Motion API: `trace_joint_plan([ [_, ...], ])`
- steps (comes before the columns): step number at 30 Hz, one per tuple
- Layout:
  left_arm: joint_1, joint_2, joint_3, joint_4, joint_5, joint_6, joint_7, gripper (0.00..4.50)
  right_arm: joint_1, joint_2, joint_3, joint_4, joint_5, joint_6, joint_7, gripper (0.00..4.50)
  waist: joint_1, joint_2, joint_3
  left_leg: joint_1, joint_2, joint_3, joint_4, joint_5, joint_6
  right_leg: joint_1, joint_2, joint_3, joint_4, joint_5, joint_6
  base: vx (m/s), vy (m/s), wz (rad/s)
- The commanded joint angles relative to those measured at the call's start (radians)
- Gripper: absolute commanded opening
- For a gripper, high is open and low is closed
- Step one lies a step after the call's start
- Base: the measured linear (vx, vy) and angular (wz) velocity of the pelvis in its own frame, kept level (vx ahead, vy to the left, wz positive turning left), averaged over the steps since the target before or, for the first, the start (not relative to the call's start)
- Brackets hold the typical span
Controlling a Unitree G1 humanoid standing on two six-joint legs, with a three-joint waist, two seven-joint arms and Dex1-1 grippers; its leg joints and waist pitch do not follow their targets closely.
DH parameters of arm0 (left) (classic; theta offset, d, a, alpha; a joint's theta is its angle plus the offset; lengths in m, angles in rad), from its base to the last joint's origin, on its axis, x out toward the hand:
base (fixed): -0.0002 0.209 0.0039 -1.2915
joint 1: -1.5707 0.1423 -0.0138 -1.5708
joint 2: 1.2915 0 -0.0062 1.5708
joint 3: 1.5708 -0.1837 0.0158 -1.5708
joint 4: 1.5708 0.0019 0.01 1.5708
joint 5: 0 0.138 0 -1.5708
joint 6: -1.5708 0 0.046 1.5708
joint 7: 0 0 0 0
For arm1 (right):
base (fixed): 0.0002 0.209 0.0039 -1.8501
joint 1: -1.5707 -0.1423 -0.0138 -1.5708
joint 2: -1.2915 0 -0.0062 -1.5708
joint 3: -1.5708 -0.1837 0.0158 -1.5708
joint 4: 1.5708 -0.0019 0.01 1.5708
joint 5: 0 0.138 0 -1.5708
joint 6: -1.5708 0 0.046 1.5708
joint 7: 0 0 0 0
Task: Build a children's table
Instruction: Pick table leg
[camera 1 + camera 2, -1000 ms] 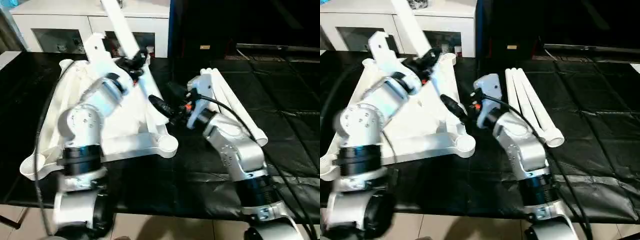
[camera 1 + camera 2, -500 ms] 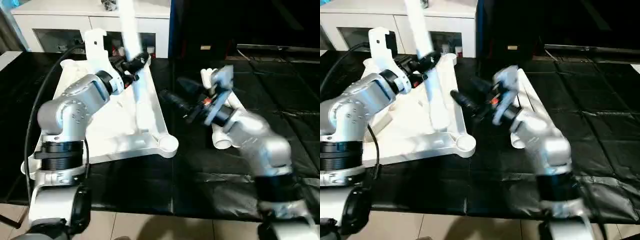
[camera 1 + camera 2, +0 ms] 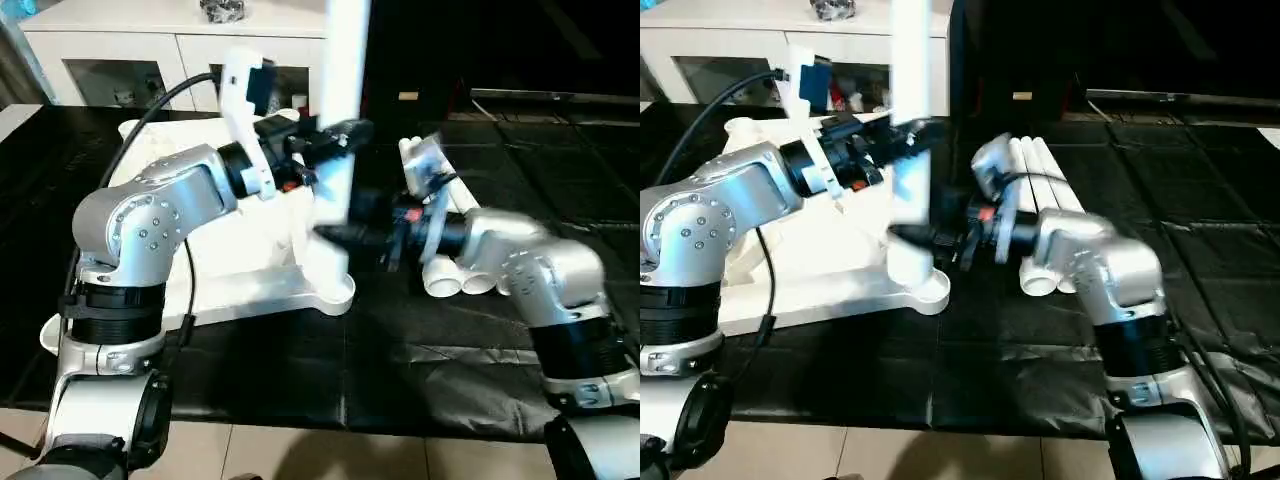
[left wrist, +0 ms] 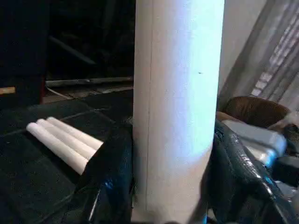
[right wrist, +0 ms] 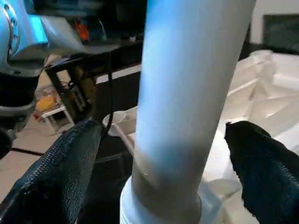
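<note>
Leg (image 3: 338,110) stands nearly upright at centre frame, its long axis vertical, its lower end over the near-right corner socket (image 3: 335,290) of the overturned tabletop (image 3: 240,250). Your left gripper (image 3: 325,135) clamps it partway up the shaft. Your right gripper (image 3: 345,218) reaches in from the right lower down, fingers (image 5: 60,163) spread wide either side, not gripping. Three spare legs (image 3: 445,260) lie just right of centre on the black mat (image 3: 420,350). Push straight down to seat it.
</note>
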Motion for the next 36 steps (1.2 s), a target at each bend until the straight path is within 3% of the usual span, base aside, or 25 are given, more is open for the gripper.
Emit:
trace_joint_plan([
  [1, -0.026, 0.007, -0.012, -0.029, -0.017, 0.009, -0.018, 1.84, -0.017, -0.012, 0.016, 0.004, 0.003, 0.017, 0.019, 4.50, 0.003, -0.008, -0.073, 0.002, 0.014, 0.010, -0.055, 0.011, 0.031, 0.076, -0.056, 0.035, -0.052, 0.078, -0.263, 0.000, 0.000, 0.00],
  [4, -0.027, 0.014, -0.020, -0.043, -0.035, 0.022, -0.044, 1.84, -0.028, -0.014, 0.035, 0.029, -0.001, 0.037, 0.025, 4.50, 0.003, -0.008, -0.073, 0.001, 0.013, 0.011, -0.055, 0.017, 0.030, 0.075, -0.056, 0.034, -0.051, 0.081, -0.263, 0.000, 0.000, 0.00],
  [8, -0.023, 0.023, -0.032, -0.059, -0.044, 0.028, -0.068, 1.84, -0.036, 0.008, 0.005, 0.047, 0.016, 0.055, 0.006, 4.50, 0.003, -0.005, -0.073, 0.002, 0.013, 0.011, -0.055, 0.011, 0.025, 0.074, -0.056, 0.034, -0.052, 0.068, -0.260, 0.000, 0.000, 0.00],
  [21, -0.032, 0.007, -0.044, -0.054, -0.038, 0.019, -0.079, 1.84, -0.022, 0.021, -0.001, 0.051, 0.039, 0.079, 0.016, 3.37, 0.003, -0.002, -0.076, 0.001, 0.012, 0.010, -0.053, 0.021, 0.024, 0.078, -0.055, 0.033, -0.048, 0.116, -0.268, 0.000, 0.000, 0.00],
  [31, -0.032, 0.008, -0.062, -0.056, -0.027, 0.012, -0.093, 1.84, -0.006, 0.006, 0.047, 0.048, 0.011, 0.071, 0.028, 2.46, 0.005, 0.000, -0.077, 0.002, 0.012, 0.009, -0.052, 0.019, 0.023, 0.078, -0.055, 0.032, -0.048, 0.114, -0.269, 0.000, 0.000, 0.00],
  [36, -0.036, 0.009, -0.065, -0.053, -0.026, 0.012, -0.097, 1.84, 0.000, -0.001, 0.060, 0.047, -0.002, 0.067, 0.035, 2.25, 0.005, 0.001, -0.076, 0.001, 0.012, 0.008, -0.052, 0.016, 0.018, 0.079, -0.055, 0.033, -0.048, 0.112, -0.265, 0.000, 0.000, 0.00],
])
